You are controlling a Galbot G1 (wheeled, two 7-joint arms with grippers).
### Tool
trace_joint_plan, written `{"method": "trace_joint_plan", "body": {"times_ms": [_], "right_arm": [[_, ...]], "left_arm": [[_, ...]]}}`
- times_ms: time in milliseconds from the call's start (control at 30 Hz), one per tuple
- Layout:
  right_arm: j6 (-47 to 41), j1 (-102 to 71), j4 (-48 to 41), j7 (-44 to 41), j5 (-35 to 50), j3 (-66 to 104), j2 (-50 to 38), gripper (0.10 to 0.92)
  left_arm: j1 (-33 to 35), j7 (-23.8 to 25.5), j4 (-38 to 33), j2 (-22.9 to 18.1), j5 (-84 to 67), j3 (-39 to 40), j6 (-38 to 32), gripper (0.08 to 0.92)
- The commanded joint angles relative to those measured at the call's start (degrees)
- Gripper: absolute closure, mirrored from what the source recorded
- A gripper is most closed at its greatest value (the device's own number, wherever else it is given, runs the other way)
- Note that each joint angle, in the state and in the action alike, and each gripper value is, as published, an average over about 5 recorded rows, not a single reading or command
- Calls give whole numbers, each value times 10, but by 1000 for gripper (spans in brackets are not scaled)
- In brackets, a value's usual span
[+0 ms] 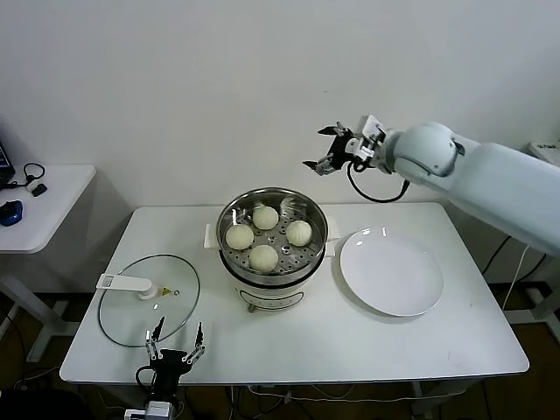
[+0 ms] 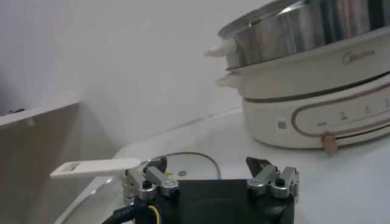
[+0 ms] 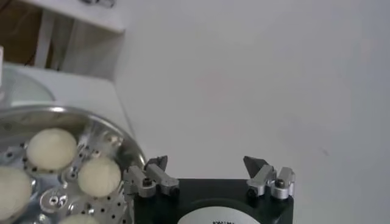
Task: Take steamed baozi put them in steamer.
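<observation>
The steel steamer (image 1: 311, 212) stands mid-table with several cream-white baozi (image 1: 263, 257) on its perforated tray. In the right wrist view the baozi (image 3: 99, 176) lie in the steamer (image 3: 109, 122) left of the jaws. My right gripper (image 1: 325, 147) is open and empty, raised above and behind the steamer's right side, near the wall; it also shows in its own view (image 3: 206, 163). My left gripper (image 1: 175, 341) is open and empty, parked low at the table's front-left edge; it also shows in its own view (image 2: 207, 162). The steamer's side (image 2: 304, 79) shows ahead of it.
A flat white plate (image 1: 391, 271) lies right of the steamer. A round glass lid (image 1: 149, 300) with a white handle (image 2: 94, 167) lies on the table's front left, just beyond my left gripper. A side table (image 1: 39, 197) stands at far left.
</observation>
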Motion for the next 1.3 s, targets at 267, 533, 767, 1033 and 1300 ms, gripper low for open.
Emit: {"method": "trace_joint_plan", "body": {"times_ms": [267,533,767,1033,1300], "right_arm": [[125,-634,199,163,-109,550,-93,203],[174,-882,245,163,-184,758,64,203],[250,-1012,263,128,-257,856,171,203],[332,-1114,266,96,-319,898,310,203],[408,-1185,266,67,-322,901,402,203]], "left_arm": [[0,-6,7,-22,5,-2,-1,177],[1,-12,6,-22,2,-2,1,177],[-1,-15,8,-22,-3,1,-1,177],[-2,-15,2,-22,-3,4,-2,177],[3,-16,-3,-21,-4,1,-6,177]]}}
